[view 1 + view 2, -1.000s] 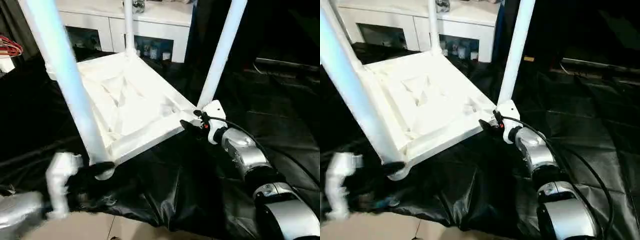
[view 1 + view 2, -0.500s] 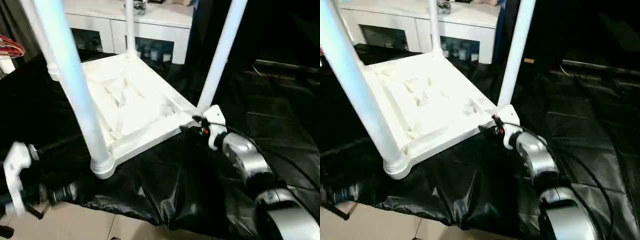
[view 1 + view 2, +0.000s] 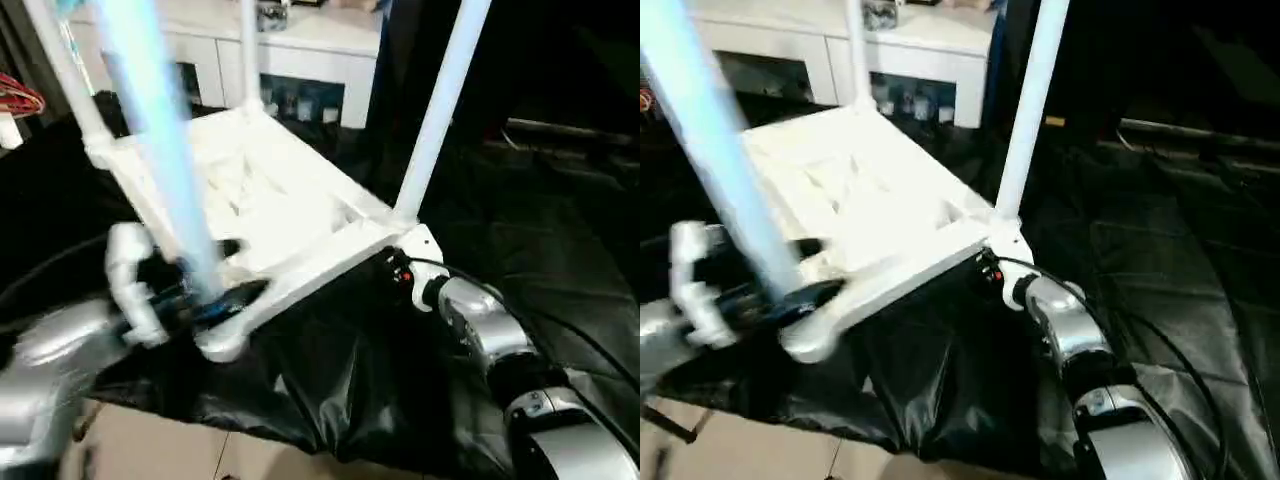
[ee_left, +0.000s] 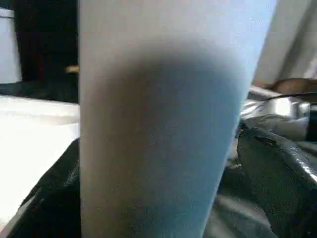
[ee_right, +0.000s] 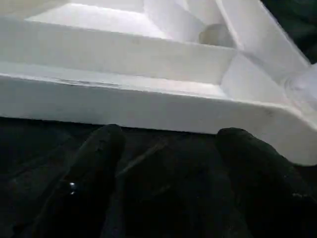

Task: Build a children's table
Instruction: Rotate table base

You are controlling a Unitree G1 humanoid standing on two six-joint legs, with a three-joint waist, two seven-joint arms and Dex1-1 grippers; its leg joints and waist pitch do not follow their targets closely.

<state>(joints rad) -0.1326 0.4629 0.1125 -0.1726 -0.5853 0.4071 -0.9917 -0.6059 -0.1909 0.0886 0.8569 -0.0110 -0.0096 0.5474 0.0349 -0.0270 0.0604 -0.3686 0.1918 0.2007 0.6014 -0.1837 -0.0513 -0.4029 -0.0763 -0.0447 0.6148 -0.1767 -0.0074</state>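
Since half a second ago, the left gripper (image 3: 215,290) has been brought back in from the low left edge of the scene to the near-left leg (image 3: 165,170) of the children's table. Its black fingers (image 4: 270,171) are seen standing on either side of the tube just above the corner socket (image 3: 222,345). Whether they are pressed against the tube or merely set about it cannot be told. The tabletop (image 3: 270,215) lies underside up on the black sheet (image 3: 370,370), with its ribs showing and its near edge raised off the sheet. Four legs appear seated in the corners, including the near-right leg (image 3: 440,110).

The right gripper (image 5: 168,168) is held beneath the tabletop's near-right edge, with its fingers spread and nothing between them.

Risk is judged to lie in the leg being pushed sideways: it could be levered out of its socket, or the whole table tipped towards the white cabinet (image 3: 300,60).

From the left wrist view, the tube is seen lying between the fingers, which the blurred head views leave unclear. From the right wrist view, the open gap beneath the rim is shown.
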